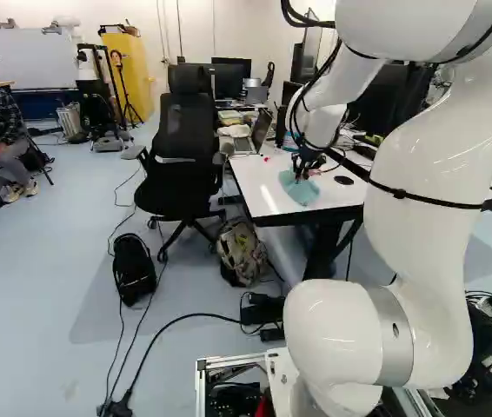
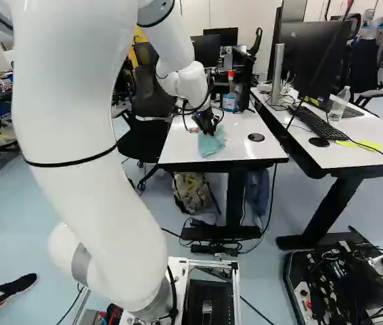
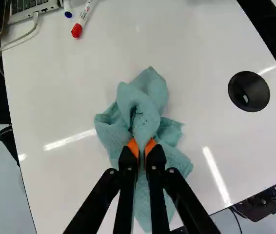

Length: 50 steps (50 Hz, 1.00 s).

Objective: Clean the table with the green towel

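Note:
The gripper (image 2: 208, 124) is low over the white table (image 2: 178, 145) in the right base view. In the wrist view the gripper (image 3: 141, 148) is shut on a pinched fold of the green towel (image 3: 145, 105), one orange pad on each side. The crumpled towel spreads ahead of the fingers, beside them and under them, lying on the tabletop (image 3: 60, 117). In the left base view the towel (image 1: 299, 188) lies near the table's front edge, below the gripper (image 1: 302, 174).
A red-capped marker (image 3: 82, 22) and a laptop (image 3: 28, 9) lie ahead of the gripper. A black round desk insert (image 3: 248, 91) sits to one side. A spray bottle (image 2: 231, 95) stands farther back. An office chair (image 1: 185, 148) stands beside the table.

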{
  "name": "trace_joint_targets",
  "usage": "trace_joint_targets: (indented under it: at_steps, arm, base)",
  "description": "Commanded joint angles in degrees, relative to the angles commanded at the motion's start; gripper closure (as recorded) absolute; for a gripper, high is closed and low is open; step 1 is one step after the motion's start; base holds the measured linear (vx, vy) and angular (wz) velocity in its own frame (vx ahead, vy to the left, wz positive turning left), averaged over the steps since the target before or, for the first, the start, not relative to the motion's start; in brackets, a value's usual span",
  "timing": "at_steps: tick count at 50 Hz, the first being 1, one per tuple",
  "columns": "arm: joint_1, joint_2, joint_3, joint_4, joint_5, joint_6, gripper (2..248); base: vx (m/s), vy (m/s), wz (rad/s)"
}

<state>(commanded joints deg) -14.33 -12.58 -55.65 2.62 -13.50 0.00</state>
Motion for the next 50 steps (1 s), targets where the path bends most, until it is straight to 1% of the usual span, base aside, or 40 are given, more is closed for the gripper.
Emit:
trace_joint_targets:
  at_steps: [22, 30, 50]
  arm:
    - [-0.01, 2.85, 0.53, 0.00, 0.00, 0.00, 214]
    - [-0.55, 3.41, -0.09, 0.00, 0.00, 0.00, 214]
    - [-3.36, -0.31, -4.49, 0.00, 0.00, 0.00, 214]
  base:
    - [0.000, 0.000, 0.000]
    - [0.000, 0.000, 0.000]
    - [0.000, 0.000, 0.000]
